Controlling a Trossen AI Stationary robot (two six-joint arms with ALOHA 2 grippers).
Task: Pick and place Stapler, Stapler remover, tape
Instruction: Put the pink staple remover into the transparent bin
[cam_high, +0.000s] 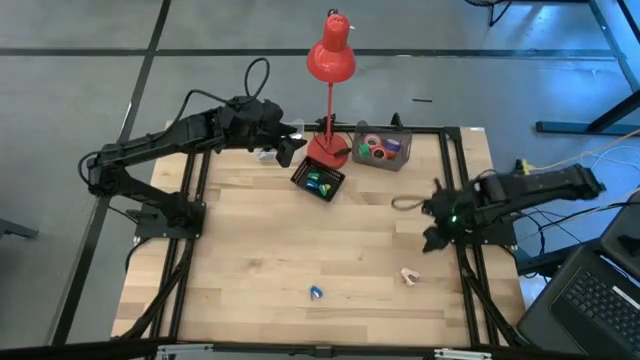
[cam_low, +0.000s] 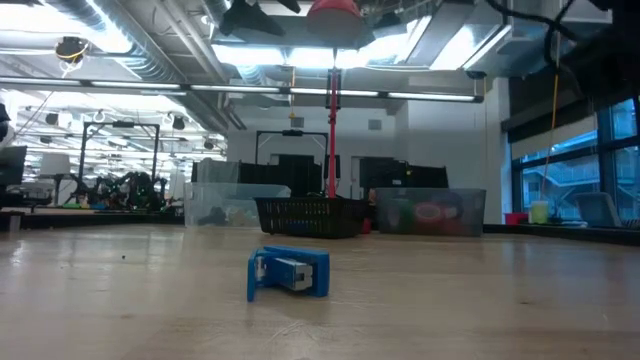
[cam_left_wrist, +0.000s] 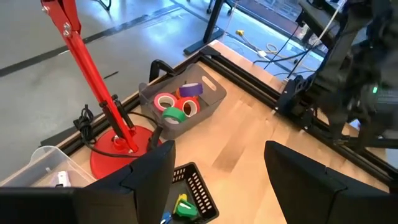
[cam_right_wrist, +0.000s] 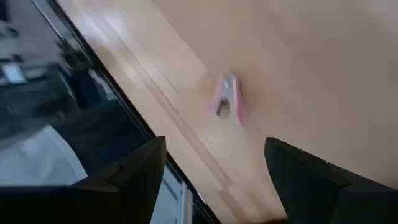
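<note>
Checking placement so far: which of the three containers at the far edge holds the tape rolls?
The grey bin right of the red lamp; its tape rolls show inside, while the black mesh basket holds small green and blue pieces.

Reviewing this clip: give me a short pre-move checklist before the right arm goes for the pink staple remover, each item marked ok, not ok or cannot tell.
1. Right gripper open, holding nothing: ok.
2. Small pink staple remover lies free on the wooden table, ahead of the right gripper, not yet between its fingers: ok.
3. Left gripper open, waiting near the red desk lamp, far from the remover: ok.
4. Small blue stapler lies apart from the remover, out of the way: ok.
5. Grey bin already holds coloured tape rolls: ok.
6. Room for the remover in the black mesh basket: cannot tell.
</note>
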